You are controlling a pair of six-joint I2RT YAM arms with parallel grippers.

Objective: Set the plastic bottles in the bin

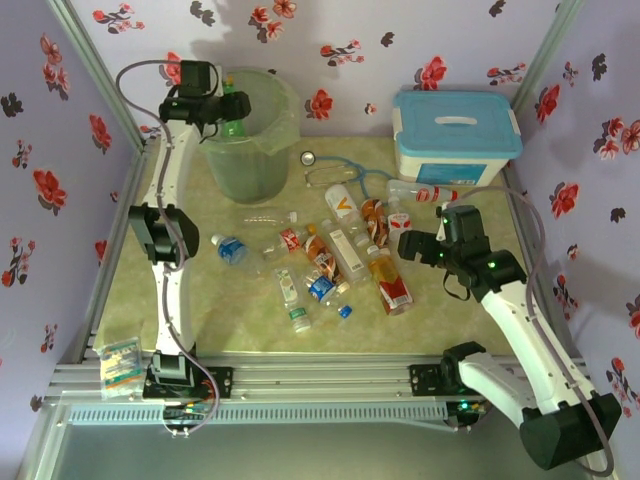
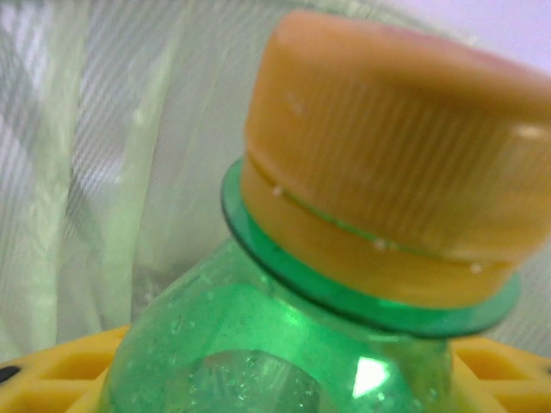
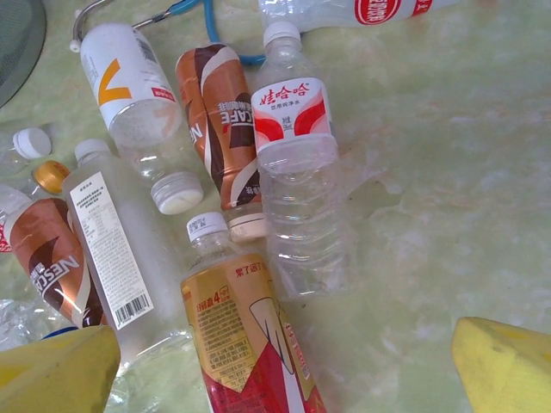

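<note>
Green plastic, orange-capped: one bottle (image 2: 284, 344) clamped in left gripper (image 1: 224, 106) above bin (image 1: 250, 165), cap pointing toward wrist. Right of bin, roughly twelve bottles (image 1: 340, 250) lying flat beneath right gripper (image 1: 408, 245), jaws spread wide.

NESCAFE stands on a brown bottle (image 3: 47, 258); 娃哈哈 on a clear bottle (image 3: 293, 172).

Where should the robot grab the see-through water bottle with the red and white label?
The water bottle lies flat, so come straight down from above and pinch across its clear body, below the label. Its right side is free; the coffee bottle crowds its left.
</note>
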